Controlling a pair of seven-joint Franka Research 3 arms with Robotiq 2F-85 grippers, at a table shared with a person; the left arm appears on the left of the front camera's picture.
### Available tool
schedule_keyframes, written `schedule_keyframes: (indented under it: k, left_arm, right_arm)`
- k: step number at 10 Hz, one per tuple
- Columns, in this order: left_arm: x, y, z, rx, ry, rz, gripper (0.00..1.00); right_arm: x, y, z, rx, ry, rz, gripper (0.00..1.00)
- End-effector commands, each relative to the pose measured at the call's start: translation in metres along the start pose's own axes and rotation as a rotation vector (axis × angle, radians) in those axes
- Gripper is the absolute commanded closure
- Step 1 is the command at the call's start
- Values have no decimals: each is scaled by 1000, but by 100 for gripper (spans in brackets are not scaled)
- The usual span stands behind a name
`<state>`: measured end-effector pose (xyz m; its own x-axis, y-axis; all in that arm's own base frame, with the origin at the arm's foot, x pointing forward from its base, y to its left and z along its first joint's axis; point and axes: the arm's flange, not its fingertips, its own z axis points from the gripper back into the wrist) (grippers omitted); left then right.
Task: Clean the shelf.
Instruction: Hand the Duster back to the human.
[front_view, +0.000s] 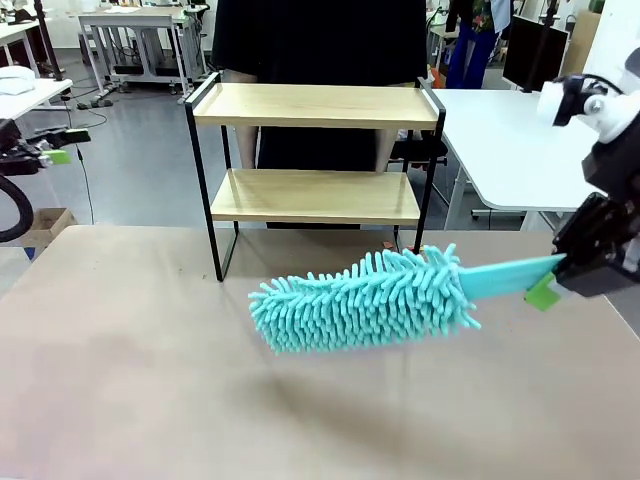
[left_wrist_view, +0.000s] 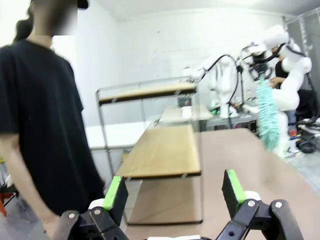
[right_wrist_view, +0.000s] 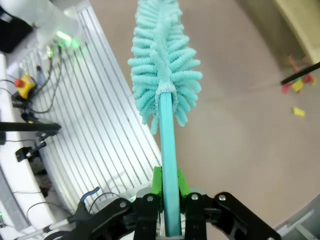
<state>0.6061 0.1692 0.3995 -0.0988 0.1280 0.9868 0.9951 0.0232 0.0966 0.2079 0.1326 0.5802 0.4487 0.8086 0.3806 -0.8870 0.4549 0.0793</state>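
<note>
The shelf (front_view: 315, 150) stands at the table's far side. My right gripper (front_view: 548, 283) clamps the duster (front_view: 365, 300) handle, head hanging down; my left gripper (left_wrist_view: 175, 192) waits fully spread, empty.

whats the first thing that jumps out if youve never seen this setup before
The fluffy turquoise duster, held low over the tan table in front of the shelf, catches the eye first. The right pincer is shut on its flat handle, coming in from the table's right side. Behind the shelf, which stands at the far edge, a person in black waits, while the left pincer hangs open at the left.
</note>
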Motion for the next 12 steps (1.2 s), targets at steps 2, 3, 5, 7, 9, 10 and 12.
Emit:
schedule_keyframes:
  k: [2, 3, 5, 7, 9, 10, 12]
  left_arm:
    - [14, -78, -26, -3, -4, 48, 0]
    - [14, -108, -40, 8, 16, 73, 0]
    - [3, -152, -60, 67, 50, 141, 0]
    - [0, -181, -71, 136, 55, 174, 0]
    - [3, -205, -86, 162, 67, 155, 0]
    - [6, -213, -99, 167, 90, 176, 0]
    - [11, -221, -116, 171, 78, 194, 0]
  right_arm:
    - [3, -34, -6, 81, -144, 96, 87]
    - [3, -38, -10, 91, -206, 135, 87]
    - [1, -40, -15, 136, -327, 225, 87]
    - [-2, -50, -21, 144, -390, 269, 87]
    - [-8, -62, -27, 108, -420, 290, 87]
    - [-10, -70, -31, 89, -411, 298, 87]
    - [-13, -92, -44, 110, -406, 283, 87]
